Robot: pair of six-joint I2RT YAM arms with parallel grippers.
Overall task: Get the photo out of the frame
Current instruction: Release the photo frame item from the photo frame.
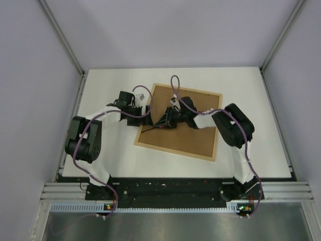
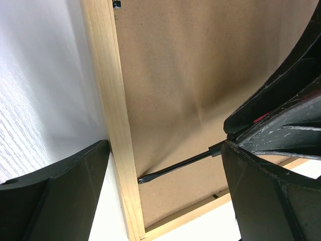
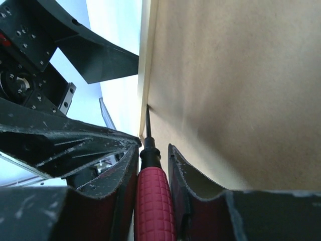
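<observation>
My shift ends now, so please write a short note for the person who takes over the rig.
Left gripper: open, straddling one side of the frame.
Right gripper: shut on the screwdriver, its tip at the seam between frame and backing board.
The frame lies face down on the table; the photo is hidden.
Done: tool in position. Left: pry out the board, then remove the photo.

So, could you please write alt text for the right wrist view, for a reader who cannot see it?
The right gripper is shut on a red-handled screwdriver, whose thin black tip meets the seam between the brown backing board and the pale wooden frame. The photo is not visible.
</observation>
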